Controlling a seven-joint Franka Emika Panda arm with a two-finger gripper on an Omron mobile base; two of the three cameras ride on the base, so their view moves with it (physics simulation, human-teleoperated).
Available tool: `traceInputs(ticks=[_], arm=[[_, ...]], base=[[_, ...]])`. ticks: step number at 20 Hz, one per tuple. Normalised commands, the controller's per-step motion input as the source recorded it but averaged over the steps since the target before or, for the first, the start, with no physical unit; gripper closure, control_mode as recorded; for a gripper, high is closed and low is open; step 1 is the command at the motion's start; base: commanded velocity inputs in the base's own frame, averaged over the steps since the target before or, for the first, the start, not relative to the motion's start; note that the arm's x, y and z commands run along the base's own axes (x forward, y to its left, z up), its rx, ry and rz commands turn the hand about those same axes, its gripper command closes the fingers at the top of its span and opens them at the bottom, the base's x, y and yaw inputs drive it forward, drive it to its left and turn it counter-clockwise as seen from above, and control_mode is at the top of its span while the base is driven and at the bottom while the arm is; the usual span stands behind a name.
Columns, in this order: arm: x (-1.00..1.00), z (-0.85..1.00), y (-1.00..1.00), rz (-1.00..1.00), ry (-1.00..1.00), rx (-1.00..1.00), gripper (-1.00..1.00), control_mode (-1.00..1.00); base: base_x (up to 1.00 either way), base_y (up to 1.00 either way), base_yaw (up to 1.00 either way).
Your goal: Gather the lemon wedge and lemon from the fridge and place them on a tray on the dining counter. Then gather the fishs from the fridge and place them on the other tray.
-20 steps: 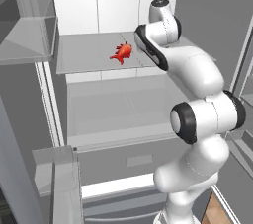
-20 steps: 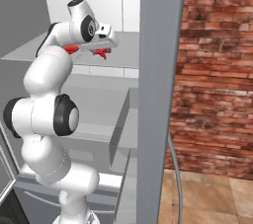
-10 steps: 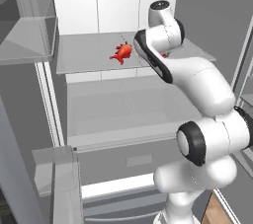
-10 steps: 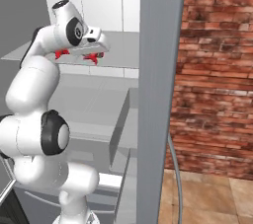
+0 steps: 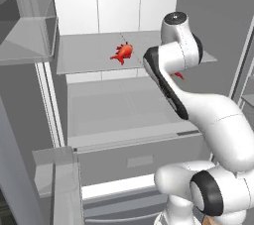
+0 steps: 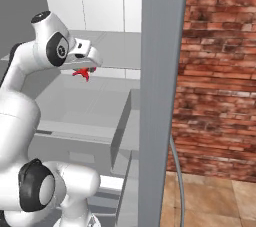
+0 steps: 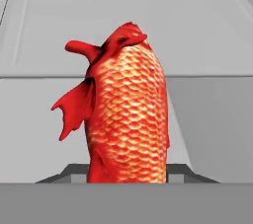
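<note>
Fridge (image 5: 124, 90) open, white inside. Two fish – one (image 5: 122, 53) lying near middle of upper shelf (image 5: 84, 55), long axis running front-left to back-right; other (image 7: 129, 114) clamped between gripper (image 7: 129, 176) jaws, part-closed, long axis across fingers.

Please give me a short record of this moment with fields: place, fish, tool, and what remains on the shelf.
place: inside the open fridge, white walls and pale grey shelves
held fish: a red-orange fish sits between the fingers of the tool; its scales show large in the hand view
tool state: closed on that fish
other fish: a second fish lies on the shelf, apart from the arm
surroundings: brick wall to the right of the fridge
</note>
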Motion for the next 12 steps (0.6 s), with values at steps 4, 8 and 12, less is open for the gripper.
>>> traceInputs(ticks=[4, 8, 12], arm=[[-1.00, 0.00, 0.00, 0.00, 0.00, 0.00, 1.00, -1.00], [-1.00, 0.00, 0.00, 0.00, 0.00, 0.00, 1.00, -1.00], [-1.00, -0.05, 0.00, 0.00, 0.00, 0.00, 1.00, -1.00]], base=[[0.00, 0.00, 0.00], [0.00, 0.00, 0.00], [0.00, 0.00, 0.00]])
